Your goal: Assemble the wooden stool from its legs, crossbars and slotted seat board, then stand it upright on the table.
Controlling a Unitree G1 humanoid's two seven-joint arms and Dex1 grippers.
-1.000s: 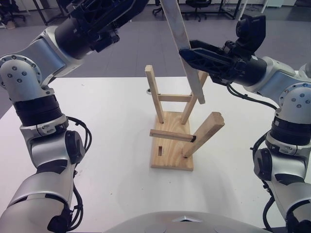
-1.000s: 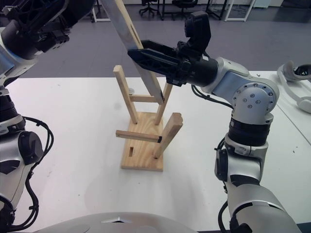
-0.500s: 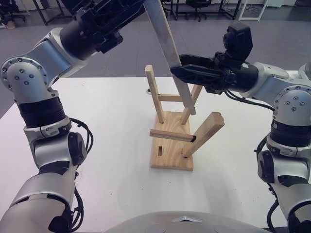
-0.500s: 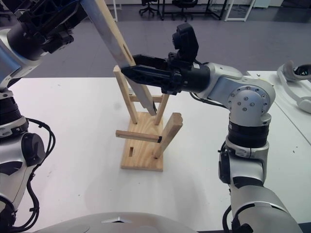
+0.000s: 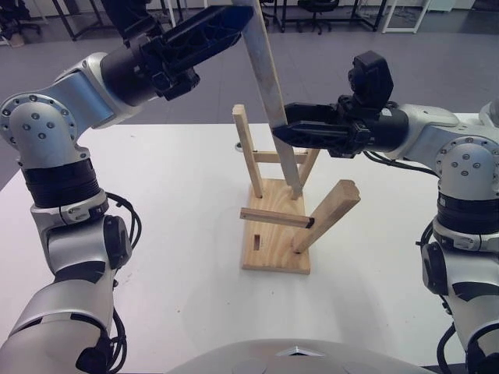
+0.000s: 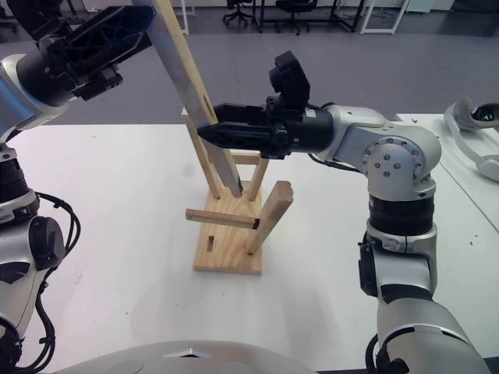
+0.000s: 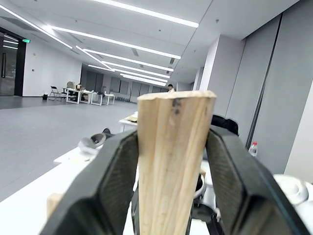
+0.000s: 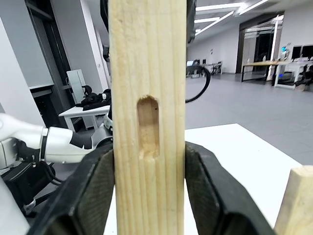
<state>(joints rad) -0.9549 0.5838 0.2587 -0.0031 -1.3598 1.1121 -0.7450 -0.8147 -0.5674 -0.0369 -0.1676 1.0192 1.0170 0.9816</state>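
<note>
The slotted seat board lies flat on the white table. Two legs stand on its far end, joined by a crossbar. A third leg leans at the near right with a crossbar sticking out of it. A loose fourth leg hangs slanted above the board, its lower end close to the far legs. My left gripper is shut on its upper end. My right gripper is shut on its middle, near a mortise.
A white headset lies on a neighbouring table at the far right. Bare tabletop spreads to the left of the board and in front of it. Behind the table is open floor with office chairs.
The loose leg has swung more upright and dropped, its lower end moving left toward the board. My right gripper has shifted left with it, and my left gripper has come lower.
</note>
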